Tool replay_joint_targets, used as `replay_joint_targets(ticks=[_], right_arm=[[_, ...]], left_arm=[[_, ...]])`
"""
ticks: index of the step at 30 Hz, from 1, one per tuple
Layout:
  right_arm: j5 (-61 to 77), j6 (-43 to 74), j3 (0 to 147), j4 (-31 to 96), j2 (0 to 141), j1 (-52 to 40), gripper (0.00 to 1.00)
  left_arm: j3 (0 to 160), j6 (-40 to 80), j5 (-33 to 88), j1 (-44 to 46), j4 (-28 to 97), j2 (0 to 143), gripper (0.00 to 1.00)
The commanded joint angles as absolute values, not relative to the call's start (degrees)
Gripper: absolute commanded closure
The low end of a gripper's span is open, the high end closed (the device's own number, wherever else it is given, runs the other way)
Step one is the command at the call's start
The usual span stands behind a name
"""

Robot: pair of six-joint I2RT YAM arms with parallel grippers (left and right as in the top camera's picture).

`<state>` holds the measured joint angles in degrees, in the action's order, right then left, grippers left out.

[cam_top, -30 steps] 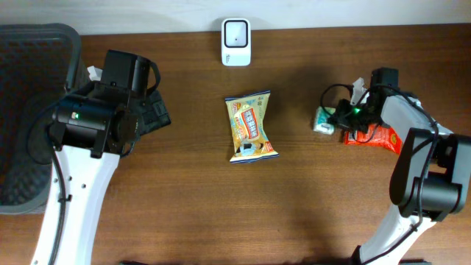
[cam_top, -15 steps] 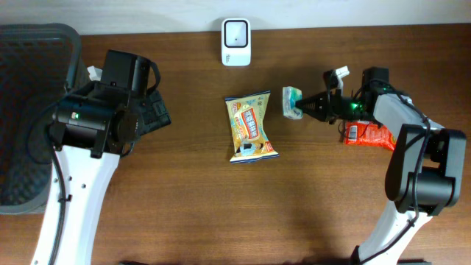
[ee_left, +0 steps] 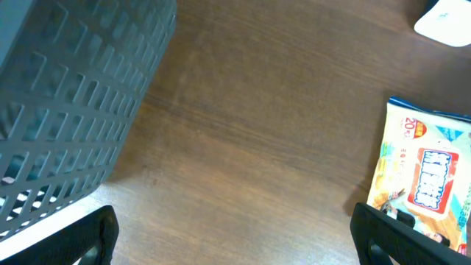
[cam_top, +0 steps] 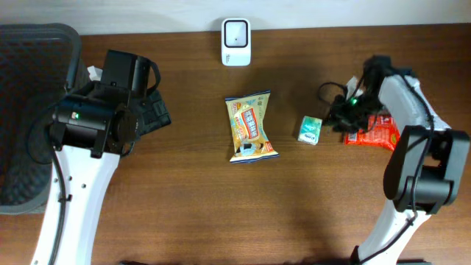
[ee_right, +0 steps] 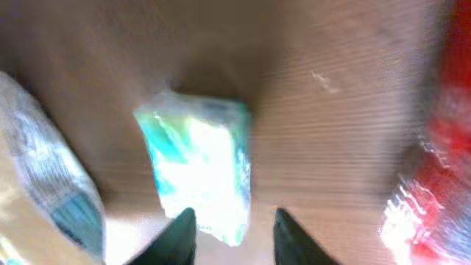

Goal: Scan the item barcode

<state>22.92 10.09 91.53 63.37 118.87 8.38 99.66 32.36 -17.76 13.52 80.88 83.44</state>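
Observation:
A small green-and-white pack [cam_top: 310, 130] lies flat on the table between the snack bag [cam_top: 251, 126] and a red packet [cam_top: 375, 132]. My right gripper [cam_top: 337, 121] sits just right of the pack, open. In the right wrist view the blurred pack [ee_right: 199, 165] lies just ahead of the gripper [ee_right: 234, 239], its near end reaching between the spread fingertips [ee_right: 180, 235] with a gap beside it. The white scanner [cam_top: 235, 42] stands at the back edge. My left gripper [cam_top: 154, 114] hovers at the left, wide open and holding nothing [ee_left: 239, 243].
A dark mesh basket [cam_top: 29, 110] fills the far left, and its wall [ee_left: 73, 96] shows in the left wrist view. The left wrist view also shows the snack bag [ee_left: 427, 177] at its right edge and the scanner [ee_left: 445, 18] in its top right corner.
Half a second ago my right gripper held the pack out near the snack bag's top. Now the pack lies on the table, and the gripper has let go and drawn back right.

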Motion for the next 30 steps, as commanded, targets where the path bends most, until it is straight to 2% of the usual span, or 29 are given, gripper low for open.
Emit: replay_joint_targets(ticks=[1, 4, 6, 9, 10, 12, 16, 20, 22, 28, 29, 30], right_arm=[[12.99, 5.04, 102.87, 72.12, 118.54, 4.43, 0.65], [10.87, -0.91, 105.25, 74.63, 118.56, -1.54, 0.55], [2.81, 0.01, 104.31, 73.38, 118.93, -6.46, 0.55], [-10.52, 15.90, 100.53, 68.71, 119.55, -12.23, 0.55], [-12.27, 20.80, 98.50, 67.18, 119.55, -13.23, 0.59], [-12.27, 24.77, 95.59, 64.40, 119.57, -13.89, 0.61], [-11.88, 25.61, 89.47, 56.40, 119.59, -14.72, 0.61], [-9.02, 25.63, 87.72, 53.47, 119.59, -14.72, 0.62], [-9.08, 25.63, 87.61, 53.23, 119.66, -14.72, 0.66], [-9.28, 26.28, 83.50, 49.74, 119.66, -14.72, 0.67], [-9.26, 26.26, 83.44, 49.65, 119.66, -14.72, 0.76], [-8.73, 26.24, 83.57, 49.63, 119.63, -14.72, 0.92]], left_arm=[[100.14, 32.27, -17.74, 13.32, 80.88, 82.52, 0.01], [100.14, 32.27, -17.74, 13.32, 80.88, 82.52, 0.01], [100.14, 32.27, -17.74, 13.32, 80.88, 82.52, 0.01], [100.14, 32.27, -17.74, 13.32, 80.88, 82.52, 0.01], [100.14, 32.27, -17.74, 13.32, 80.88, 82.52, 0.01], [100.14, 32.27, -17.74, 13.32, 80.88, 82.52, 0.01], [100.14, 32.27, -17.74, 13.32, 80.88, 82.52, 0.01], [100.14, 32.27, -17.74, 13.32, 80.88, 82.52, 0.01], [100.14, 32.27, -17.74, 13.32, 80.86, 82.52, 0.01], [100.14, 32.27, -17.74, 13.32, 80.88, 82.52, 0.01], [100.14, 32.27, -17.74, 13.32, 80.88, 82.52, 0.01], [100.14, 32.27, -17.74, 13.37, 80.88, 82.52, 0.01]])
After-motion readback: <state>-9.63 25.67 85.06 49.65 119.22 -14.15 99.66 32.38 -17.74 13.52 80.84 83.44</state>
